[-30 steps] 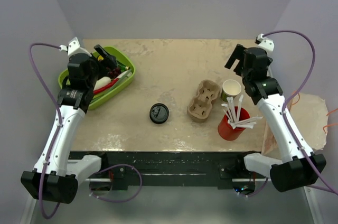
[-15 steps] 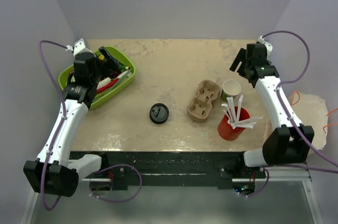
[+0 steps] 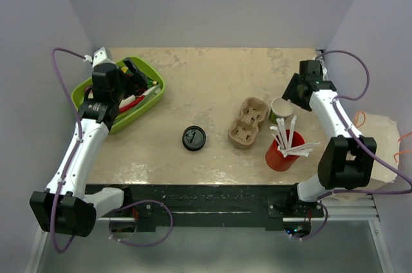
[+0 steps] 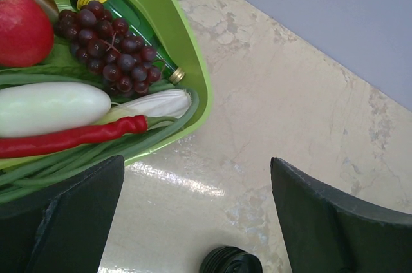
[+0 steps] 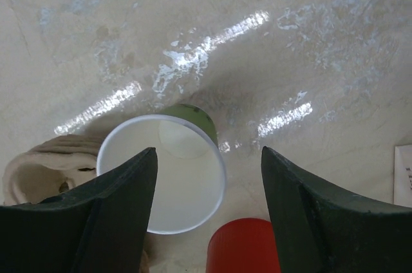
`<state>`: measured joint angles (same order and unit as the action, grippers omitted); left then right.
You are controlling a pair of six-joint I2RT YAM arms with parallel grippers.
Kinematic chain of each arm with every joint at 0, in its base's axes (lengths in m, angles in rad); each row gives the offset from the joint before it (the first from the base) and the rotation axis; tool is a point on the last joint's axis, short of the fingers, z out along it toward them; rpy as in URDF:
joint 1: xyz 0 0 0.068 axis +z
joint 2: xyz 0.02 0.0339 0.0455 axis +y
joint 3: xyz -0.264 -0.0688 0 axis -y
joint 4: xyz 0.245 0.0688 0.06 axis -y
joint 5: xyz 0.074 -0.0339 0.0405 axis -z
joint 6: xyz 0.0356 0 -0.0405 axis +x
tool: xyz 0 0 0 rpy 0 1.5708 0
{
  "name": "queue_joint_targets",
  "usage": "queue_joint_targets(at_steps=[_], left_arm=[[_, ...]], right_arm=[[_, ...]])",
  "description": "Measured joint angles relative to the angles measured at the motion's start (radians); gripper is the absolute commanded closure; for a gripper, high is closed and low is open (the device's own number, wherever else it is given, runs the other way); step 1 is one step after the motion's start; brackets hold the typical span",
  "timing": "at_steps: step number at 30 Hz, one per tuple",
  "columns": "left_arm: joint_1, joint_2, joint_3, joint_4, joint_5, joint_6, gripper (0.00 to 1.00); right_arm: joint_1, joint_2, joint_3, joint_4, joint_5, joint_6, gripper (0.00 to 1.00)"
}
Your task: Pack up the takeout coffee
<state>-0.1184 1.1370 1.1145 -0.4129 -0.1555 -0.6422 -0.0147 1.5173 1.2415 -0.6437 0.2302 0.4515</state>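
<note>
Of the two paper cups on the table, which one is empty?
The green cup, open and cream inside; the red cup holds white straws.

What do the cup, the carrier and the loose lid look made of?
Cup: likely paper, with a matte cream inside, a thin rolled rim and a green outside.
Carrier: looks like moulded pulp, being dull, rough and beige.
Lid: probably plastic, black with a slight sheen, but too small to be sure.
</note>
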Motion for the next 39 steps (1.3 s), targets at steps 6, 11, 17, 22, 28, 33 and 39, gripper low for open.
queue_joint_targets(at_steps=[6, 11, 17, 22, 28, 33, 39], left_arm=[[0.0, 0.0, 0.0, 0.0, 0.005, 0.0, 0.0], [0.0, 0.0, 0.0, 0.0, 0.015, 0.0, 0.0], [0.0, 0.002, 0.0, 0.002, 0.043, 0.0, 0.0], [0.0, 0.01, 0.0, 0.002, 0.071, 0.0, 0.0], [0.0, 0.008, 0.0, 0.008, 0.093, 0.0, 0.0], [0.0, 0.003, -0.024, 0.04, 0.155, 0.0, 0.0], [0.0, 0.011, -0.092, 0.069, 0.269, 0.0, 0.0]], right_arm=[[-0.012, -0.006, -0.063, 0.002, 0.01, 0.0, 0.4], [-0.013, -0.015, -0.113, 0.016, -0.037, -0.004, 0.76], [-0.013, -0.02, -0.114, 0.052, -0.08, -0.01, 1.0], [-0.013, -0.054, -0.05, 0.053, -0.083, -0.032, 1.0], [-0.011, -0.132, 0.065, 0.055, -0.121, -0.067, 1.0], [0.1, -0.154, 0.164, 0.054, -0.167, -0.089, 1.0], [0.43, -0.023, 0.283, 0.08, -0.255, -0.098, 1.0]])
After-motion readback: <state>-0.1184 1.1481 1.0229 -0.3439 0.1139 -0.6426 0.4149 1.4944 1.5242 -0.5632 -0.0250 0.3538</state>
